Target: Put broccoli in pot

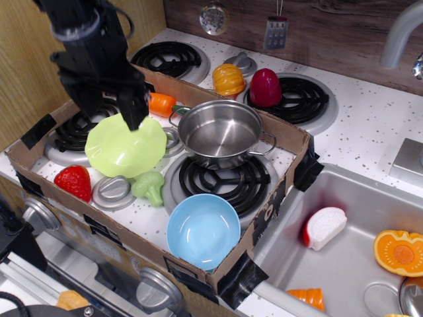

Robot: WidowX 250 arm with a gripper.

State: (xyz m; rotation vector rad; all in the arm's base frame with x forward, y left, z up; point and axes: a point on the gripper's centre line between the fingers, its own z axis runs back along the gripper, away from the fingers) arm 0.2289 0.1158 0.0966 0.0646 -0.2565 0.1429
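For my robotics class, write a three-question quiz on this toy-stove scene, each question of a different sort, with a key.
1. True or false: the broccoli already lies in the pot.
2. Which thing sits nearest the broccoli? A) light-blue bowl B) lime-green bowl C) strawberry
3. Fill in: the gripper hangs over the ____ bowl.

Key: 1 false; 2 B; 3 lime-green.
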